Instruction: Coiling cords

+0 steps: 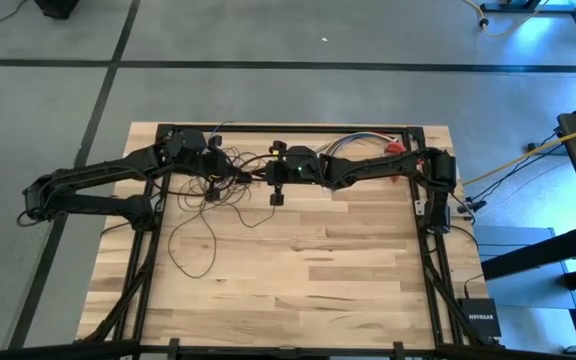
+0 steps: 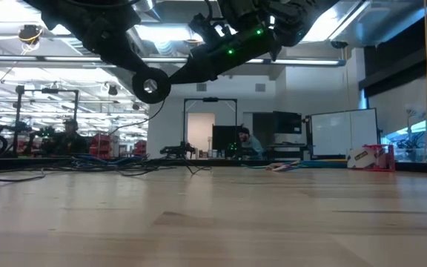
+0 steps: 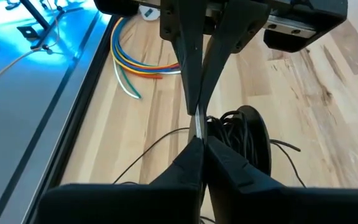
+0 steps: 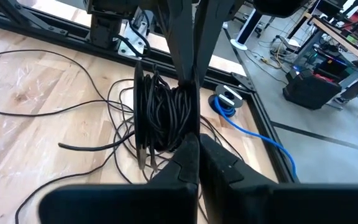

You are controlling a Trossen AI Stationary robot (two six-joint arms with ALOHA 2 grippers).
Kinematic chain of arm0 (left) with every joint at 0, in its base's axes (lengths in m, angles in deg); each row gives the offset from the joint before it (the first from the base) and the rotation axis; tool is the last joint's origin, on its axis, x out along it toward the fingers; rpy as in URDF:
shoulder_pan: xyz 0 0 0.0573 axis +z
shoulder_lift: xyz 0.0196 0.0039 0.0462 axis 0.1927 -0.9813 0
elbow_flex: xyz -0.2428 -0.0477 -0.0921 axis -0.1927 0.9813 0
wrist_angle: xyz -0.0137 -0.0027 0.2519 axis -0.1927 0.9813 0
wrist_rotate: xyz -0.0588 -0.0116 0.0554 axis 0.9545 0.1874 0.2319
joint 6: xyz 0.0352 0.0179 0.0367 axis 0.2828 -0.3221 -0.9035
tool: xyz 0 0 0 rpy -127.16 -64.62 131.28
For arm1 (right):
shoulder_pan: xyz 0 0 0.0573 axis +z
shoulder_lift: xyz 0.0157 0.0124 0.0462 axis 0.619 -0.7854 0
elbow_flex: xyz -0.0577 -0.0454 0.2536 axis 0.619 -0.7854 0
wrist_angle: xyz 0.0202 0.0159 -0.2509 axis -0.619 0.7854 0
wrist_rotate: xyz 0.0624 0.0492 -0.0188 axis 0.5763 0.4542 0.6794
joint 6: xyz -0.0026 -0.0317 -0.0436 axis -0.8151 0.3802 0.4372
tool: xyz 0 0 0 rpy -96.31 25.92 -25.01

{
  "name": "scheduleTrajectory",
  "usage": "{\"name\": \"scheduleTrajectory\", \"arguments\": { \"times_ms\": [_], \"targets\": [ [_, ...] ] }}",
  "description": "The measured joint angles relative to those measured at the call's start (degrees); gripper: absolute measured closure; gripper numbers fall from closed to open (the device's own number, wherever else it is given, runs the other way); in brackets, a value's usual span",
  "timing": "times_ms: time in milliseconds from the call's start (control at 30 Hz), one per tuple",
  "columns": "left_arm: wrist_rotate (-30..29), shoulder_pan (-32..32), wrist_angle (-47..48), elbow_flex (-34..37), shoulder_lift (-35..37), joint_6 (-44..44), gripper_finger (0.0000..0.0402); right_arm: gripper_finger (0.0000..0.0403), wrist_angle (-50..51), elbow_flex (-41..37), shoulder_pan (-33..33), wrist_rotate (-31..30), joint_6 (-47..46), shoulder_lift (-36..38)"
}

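We see both arms meeting over far side of worktop. Left tool pinched together on rim of cord spool. Right tool clamped on coiled bundle of cords, held up off worktop. Loose loops trail from bundle across wood toward left arm. Multicoloured wires lie near far edge, apart from bundle.

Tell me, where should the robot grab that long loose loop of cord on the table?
Probably at its outer bend, from straight above: the loose loop lies flat on the table there, clear of the tangled bundle where the shut left gripper and right gripper meet.
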Motion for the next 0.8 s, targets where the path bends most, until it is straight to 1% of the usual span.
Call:
{"name": "scheduleTrajectory", "arguments": {
  "times_ms": [133,267,400,500,567,667,733,800],
  "targets": [
    [-0.1,0.0,-0.1,0.0,0.0,0.0,0.0398,0.0388,1.3,0.6,0.0,-0.9,-3.8,0.2],
    [-0.3,0.0,0.2,0.0,-0.1,0.0,0.0398,0.0343,9.3,3.3,0.0,-2.5,-4.1,3.5],
    [-0.2,0.0,0.1,0.0,-0.1,-0.1,0.0399,0.0298,17.7,5.7,0.0,0.3,-2.8,8.3],
    [0.8,0.0,-0.7,0.0,-0.1,-1.0,0.0398,0.0281,18.4,4.7,-1.4,4.6,-2.9,10.6],
    [3.6,0.0,-3.2,0.8,0.0,-1.5,0.0399,0.0278,14.6,2.6,-3.1,9.3,-4.3,11.1],
    [5.8,0.0,-11.5,4.4,0.4,-1.4,0.0399,0.0277,2.2,-2.8,-5.6,17.5,-8.5,9.8],
    [5.8,0.4,-16.1,6.1,0.3,-1.1,0.04,0.0277,-7.1,-6.0,-6.3,18.6,-11.4,7.7],
    [5.7,0.5,-18.5,6.9,0.1,-0.8,0.04,0.0277,-13.9,-7.9,-6.1,19.0,-12.6,5.9]
  ]
}}
